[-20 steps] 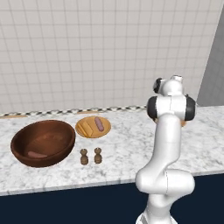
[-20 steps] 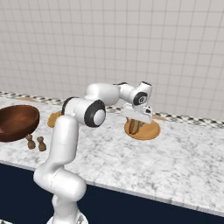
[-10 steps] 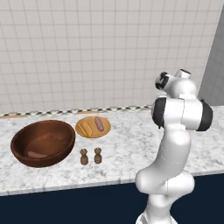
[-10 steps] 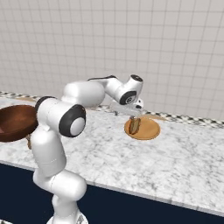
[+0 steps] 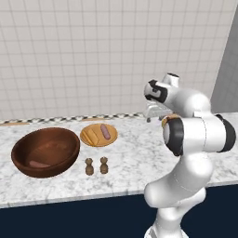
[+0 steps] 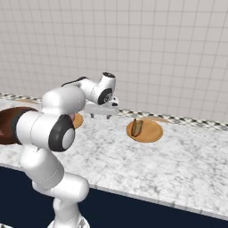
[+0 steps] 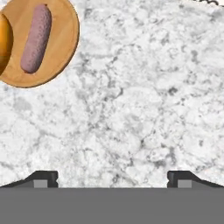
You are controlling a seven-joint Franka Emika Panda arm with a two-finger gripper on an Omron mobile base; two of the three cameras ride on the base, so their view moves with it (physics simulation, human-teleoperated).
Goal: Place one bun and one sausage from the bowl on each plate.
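Observation:
The dark wooden bowl point(image 5: 45, 151) stands at the left of the counter with one sausage point(image 5: 39, 164) left in it. To its right a tan plate point(image 5: 88, 138) carries a bun point(image 5: 93, 135) and a sausage point(image 5: 106, 131). A second plate point(image 6: 151, 133) further right holds a brown bun or sausage point(image 6: 137, 127). My gripper point(image 5: 153, 118) point(image 6: 100, 116) hangs open and empty over bare counter between the two plates. In the hand view the gripper point(image 7: 113, 179) looks down on marble, with a plate point(image 7: 61, 52), a sausage point(image 7: 37, 37) and a bun's edge point(image 7: 3, 41) at the upper left.
Two small brown shakers point(image 5: 89, 166) point(image 5: 104, 165) stand near the counter's front edge, right of the bowl. A tiled wall runs behind the marble counter point(image 5: 130, 158). My own arm hides part of the bowl point(image 6: 6, 127) in the right base view.
The arm has swung left, away from above the right plate to over the counter between the plates. The gripper stays open and empty.

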